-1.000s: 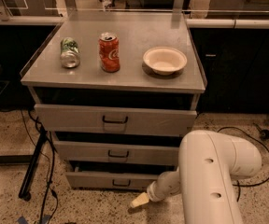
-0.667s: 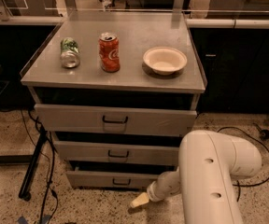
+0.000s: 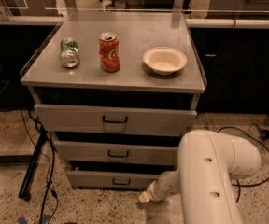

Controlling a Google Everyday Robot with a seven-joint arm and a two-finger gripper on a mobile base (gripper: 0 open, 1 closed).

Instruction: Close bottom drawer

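**One drawer ajar**

Your grey metal bottom drawer (image 3: 92, 178) sits lower centre, apparently slightly out. Low beside its right end hangs the pale gripper (image 3: 144, 198), probably placed for pushing; whether it is open, you cannot tell.

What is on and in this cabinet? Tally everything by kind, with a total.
Cans: 2, green can, red can
Bowls: 1, white bowl
Drawers: 3, top drawer, middle drawer, bottom drawer
Total: 6
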